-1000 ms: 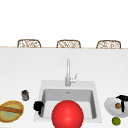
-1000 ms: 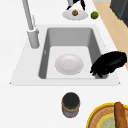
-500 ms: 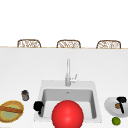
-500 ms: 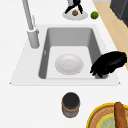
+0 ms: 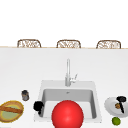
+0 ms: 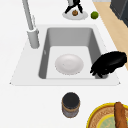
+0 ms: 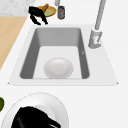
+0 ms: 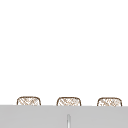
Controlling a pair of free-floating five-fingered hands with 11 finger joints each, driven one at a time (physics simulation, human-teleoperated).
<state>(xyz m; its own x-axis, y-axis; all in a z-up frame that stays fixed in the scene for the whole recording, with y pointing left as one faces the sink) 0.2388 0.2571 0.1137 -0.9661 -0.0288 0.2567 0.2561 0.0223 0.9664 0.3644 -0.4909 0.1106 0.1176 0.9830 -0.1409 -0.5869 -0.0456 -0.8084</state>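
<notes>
- Since a second ago only the right black hand has visibly shifted: the left black hand (image 5: 38, 106) hovers at the same near-left corner of the pale grey rectangular sink (image 5: 44, 86), and the right black hand (image 5: 121, 100) is over the same white round plate (image 5: 109, 105).
- The left side view shows the left black hand (image 6: 110, 63) with fingers drooping loosely over the sink's (image 6: 30, 72) edge, relaxed and gripping nothing; the front view shows it as a dark blob.
- The front view shows a smooth glossy red ball (image 5: 67, 114) over the basin; in the side views a shallow white round dish (image 6: 69, 64) lies on the basin floor.
- The right side view shows the right black hand (image 7: 32, 117) resting on the plate (image 7: 58, 106); I cannot tell whether its fingers grip anything.
- On that plate sits a small brown lump (image 6: 74, 12), with a small green lime (image 5: 116, 121) just beside the plate on the counter.
- Left of the sink stand a squat dark-lidded jar (image 6: 70, 104) and a yellow-rimmed woven bowl (image 6: 98, 117) holding a brown stick-shaped loaf (image 6: 120, 116).
- A slim metal tap (image 5: 68, 72) rises behind the basin.
- The upper view shows three wicker chair backs (image 8: 69, 101).
</notes>
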